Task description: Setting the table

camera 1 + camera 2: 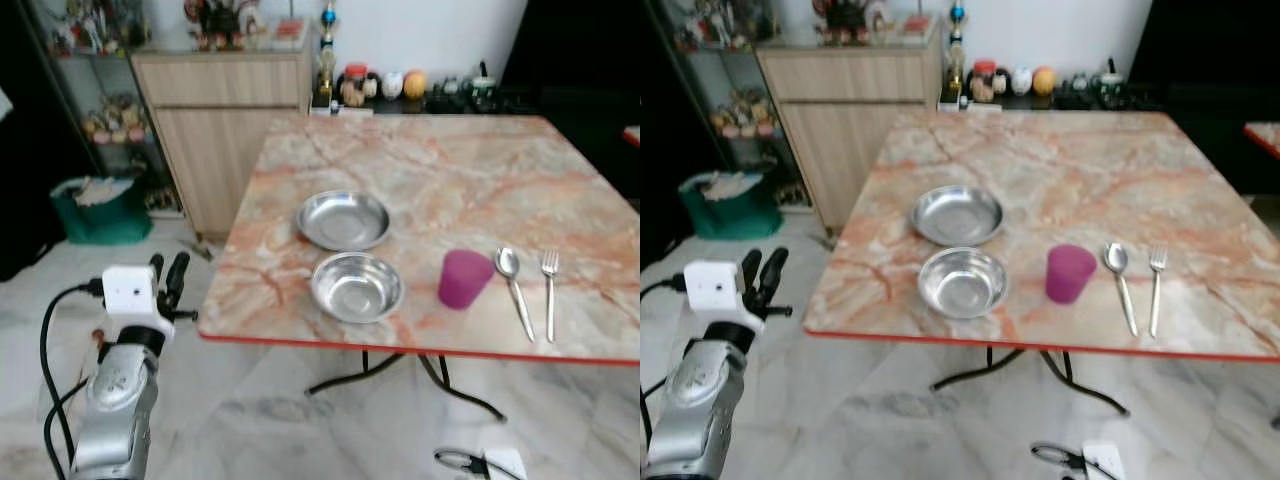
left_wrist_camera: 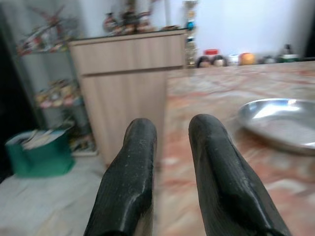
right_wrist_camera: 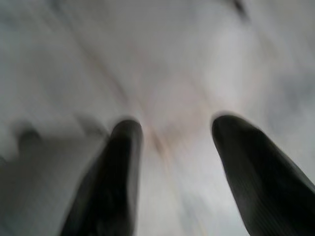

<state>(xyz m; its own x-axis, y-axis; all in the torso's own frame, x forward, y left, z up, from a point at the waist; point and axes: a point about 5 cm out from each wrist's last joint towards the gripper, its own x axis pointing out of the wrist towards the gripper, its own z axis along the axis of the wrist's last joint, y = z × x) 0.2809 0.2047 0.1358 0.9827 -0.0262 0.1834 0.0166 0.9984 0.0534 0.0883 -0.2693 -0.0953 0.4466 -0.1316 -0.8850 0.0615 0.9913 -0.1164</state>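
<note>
my left gripper (image 1: pixel 167 268) hovers off the worktop (image 1: pixel 430 170) corner, jaws released and empty; right gripper (image 3: pixel 172 147) jaws spread over floor. bowl (image 1: pixel 357 286), plate (image 1: pixel 343 220), cup (image 1: pixel 465 278), spoon (image 1: pixel 515 285), fork (image 1: pixel 549 290) sit near the front edge. i reckon a low reach could clip the edge or shove the bowl off.

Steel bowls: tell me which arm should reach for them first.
Left, probably. The left gripper is raised, open, beside the table edge, on the near bowl's side. The right gripper points at the floor.
</note>
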